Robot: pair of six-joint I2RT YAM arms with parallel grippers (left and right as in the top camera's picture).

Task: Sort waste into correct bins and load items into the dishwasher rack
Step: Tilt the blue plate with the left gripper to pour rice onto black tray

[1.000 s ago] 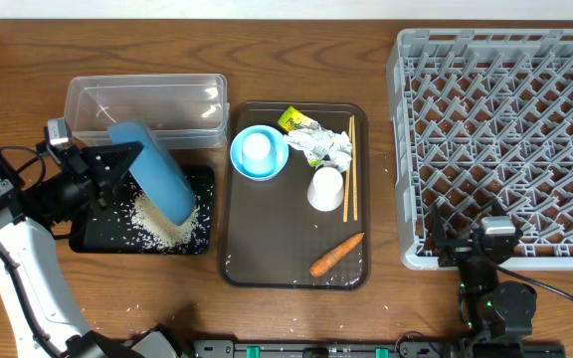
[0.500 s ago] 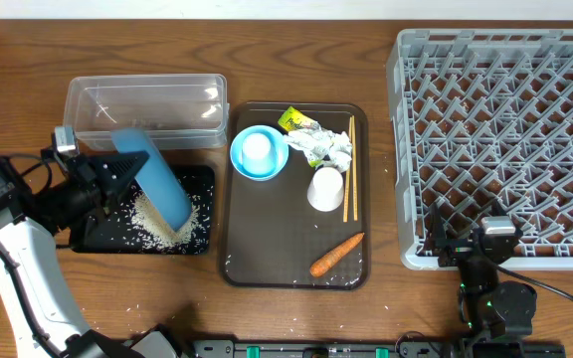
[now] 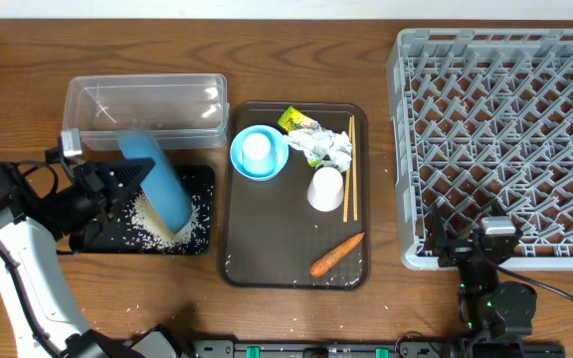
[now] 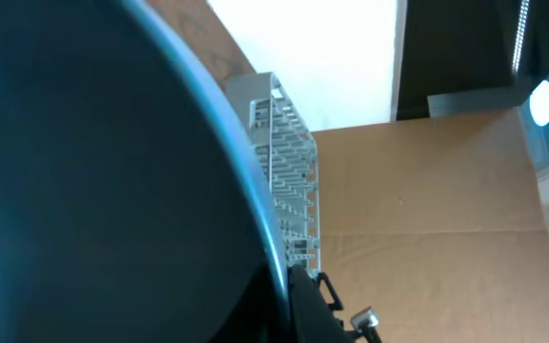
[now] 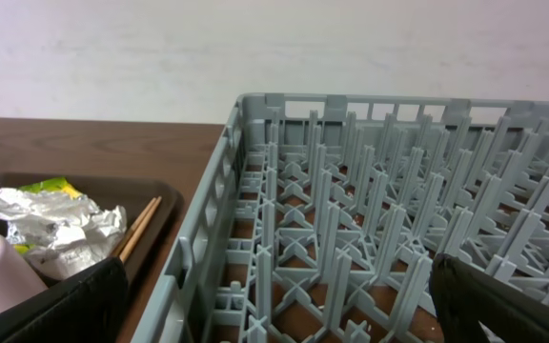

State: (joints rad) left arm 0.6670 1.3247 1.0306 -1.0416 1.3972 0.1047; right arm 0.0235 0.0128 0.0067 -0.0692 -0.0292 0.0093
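Half the rice [image 3: 155, 232] under L gripper [image 3: 132, 177] hid behind its clamped blue plate [image 3: 157, 184]; R gripper [image 5: 279, 305] splayed, tips in view.

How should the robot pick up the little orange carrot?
Probably from straight above, pinching the carrot across its thicker lower-left half. It lies flat and slanted on the brown tray, with bare tray on both sides.
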